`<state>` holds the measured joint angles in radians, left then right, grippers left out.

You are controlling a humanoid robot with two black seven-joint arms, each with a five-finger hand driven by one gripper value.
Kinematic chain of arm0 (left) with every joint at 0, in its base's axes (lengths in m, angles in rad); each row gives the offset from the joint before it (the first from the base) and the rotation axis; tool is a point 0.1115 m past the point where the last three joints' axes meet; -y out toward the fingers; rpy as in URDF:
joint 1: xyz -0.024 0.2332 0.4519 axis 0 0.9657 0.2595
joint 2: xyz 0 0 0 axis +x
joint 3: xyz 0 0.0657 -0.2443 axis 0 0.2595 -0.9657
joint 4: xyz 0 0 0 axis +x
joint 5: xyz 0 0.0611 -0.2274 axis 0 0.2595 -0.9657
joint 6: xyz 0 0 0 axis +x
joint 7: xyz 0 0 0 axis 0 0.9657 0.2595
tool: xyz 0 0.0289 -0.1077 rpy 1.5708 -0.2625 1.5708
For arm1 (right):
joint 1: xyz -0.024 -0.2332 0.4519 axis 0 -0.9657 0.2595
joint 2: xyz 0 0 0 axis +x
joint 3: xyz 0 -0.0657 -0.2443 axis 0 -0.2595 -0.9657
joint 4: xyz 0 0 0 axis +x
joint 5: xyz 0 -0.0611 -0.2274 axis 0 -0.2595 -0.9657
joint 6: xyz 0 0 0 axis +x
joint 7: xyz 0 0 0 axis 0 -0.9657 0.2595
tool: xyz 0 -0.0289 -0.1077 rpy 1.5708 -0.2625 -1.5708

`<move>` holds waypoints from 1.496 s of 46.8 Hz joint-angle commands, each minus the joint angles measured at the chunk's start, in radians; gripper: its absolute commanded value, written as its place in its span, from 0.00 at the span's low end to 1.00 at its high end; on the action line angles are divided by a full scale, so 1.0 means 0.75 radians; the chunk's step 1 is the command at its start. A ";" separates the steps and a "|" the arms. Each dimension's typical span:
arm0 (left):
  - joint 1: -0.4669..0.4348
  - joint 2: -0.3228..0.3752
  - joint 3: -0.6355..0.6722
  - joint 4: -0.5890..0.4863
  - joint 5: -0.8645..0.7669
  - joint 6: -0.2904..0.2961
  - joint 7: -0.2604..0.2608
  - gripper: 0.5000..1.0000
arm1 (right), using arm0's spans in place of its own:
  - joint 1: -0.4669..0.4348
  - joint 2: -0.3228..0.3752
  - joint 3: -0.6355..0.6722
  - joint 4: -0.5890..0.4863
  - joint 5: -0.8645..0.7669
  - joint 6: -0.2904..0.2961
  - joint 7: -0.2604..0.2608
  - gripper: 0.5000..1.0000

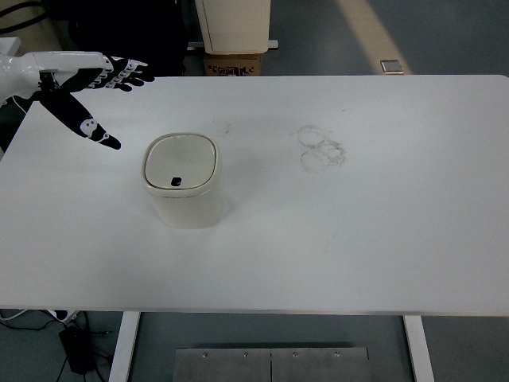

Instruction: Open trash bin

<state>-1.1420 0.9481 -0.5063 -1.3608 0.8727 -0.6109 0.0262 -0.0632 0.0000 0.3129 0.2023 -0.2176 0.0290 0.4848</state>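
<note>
A small cream trash bin [184,189] stands on the white table [358,223], left of the middle. Its rounded square lid [180,161] lies shut, with a small dark button near the front edge. My left hand [103,99] hovers over the table's far left corner, up and to the left of the bin. The fingers are spread, the thumb points down toward the bin, and nothing is held. A clear gap separates the hand from the lid. My right hand does not show.
Faint ring-shaped smudges [320,148] mark the table right of the bin. Beyond the far edge stand a white cabinet [232,24] and a cardboard box [235,64]. A metal floor plate [270,364] shows below the near edge.
</note>
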 commanded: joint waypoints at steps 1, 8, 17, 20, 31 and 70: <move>0.001 -0.047 0.000 0.000 0.043 0.000 0.000 1.00 | 0.000 0.000 0.000 0.000 0.000 -0.002 0.000 0.98; 0.007 -0.094 0.000 -0.036 0.094 0.000 0.002 1.00 | 0.000 0.000 0.000 0.000 0.002 0.000 0.000 0.98; 0.015 -0.074 0.006 -0.139 0.096 0.000 0.006 1.00 | 0.000 0.000 0.000 0.000 0.000 0.000 0.000 0.98; 0.019 -0.064 0.027 -0.163 0.098 0.000 0.030 1.00 | 0.002 0.000 0.000 0.000 0.000 -0.002 0.000 0.98; 0.056 -0.018 0.098 -0.200 0.123 0.000 0.041 1.00 | 0.009 0.000 0.002 0.000 0.000 -0.002 0.000 0.98; 0.136 -0.082 0.102 -0.227 0.123 0.000 0.057 1.00 | 0.009 0.000 0.002 0.000 0.000 0.000 0.000 0.98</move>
<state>-1.0469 0.8828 -0.4297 -1.5307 0.9649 -0.6108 0.0688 -0.0566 0.0000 0.3145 0.2025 -0.2179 0.0288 0.4847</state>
